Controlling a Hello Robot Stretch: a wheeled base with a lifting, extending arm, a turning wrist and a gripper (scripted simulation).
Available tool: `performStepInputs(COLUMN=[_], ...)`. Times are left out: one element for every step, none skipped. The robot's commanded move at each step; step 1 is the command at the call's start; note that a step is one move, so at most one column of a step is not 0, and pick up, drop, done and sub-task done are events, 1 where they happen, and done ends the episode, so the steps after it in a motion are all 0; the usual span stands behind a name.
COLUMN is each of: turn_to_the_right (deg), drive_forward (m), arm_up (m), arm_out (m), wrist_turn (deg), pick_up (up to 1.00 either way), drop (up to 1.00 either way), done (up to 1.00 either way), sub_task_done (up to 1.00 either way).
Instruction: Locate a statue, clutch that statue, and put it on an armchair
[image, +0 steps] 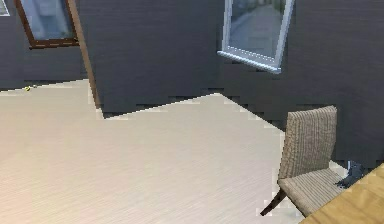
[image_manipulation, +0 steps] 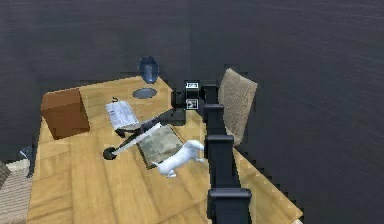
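So the floor (image: 120, 150) is wide open on the forward view's left, loads of driving room. The bench (image_manipulation: 80, 180) has a dark wall (image_manipulation: 300, 50) behind it, a wicker chair (image_manipulation: 238, 100) at one edge and a brown box (image_manipulation: 65, 112) on a far corner. The white figure (image_manipulation: 180, 158), probably the statue, lies mid-bench just beside the arm (image_manipulation: 222, 160). The pincer (image_manipulation: 115, 150) reaches over the bench; can't tell how it's set or whether it's got anything. I'd guess a sloppy swing shoves the figure toward the chair-side edge.
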Motion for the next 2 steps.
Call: performStepInputs(turn_to_the_right=[0.0, 0.0], drive_forward=[0.0, 0.0], arm_up=[0.0, 0.0], arm_out=[0.0, 0.0], wrist_turn=[45.0, 18.0], pick_up=[0.0, 0.0], drop=[0.0, 0.0], done=[0.0, 0.0], sub_task_done=[0.0, 0.0])
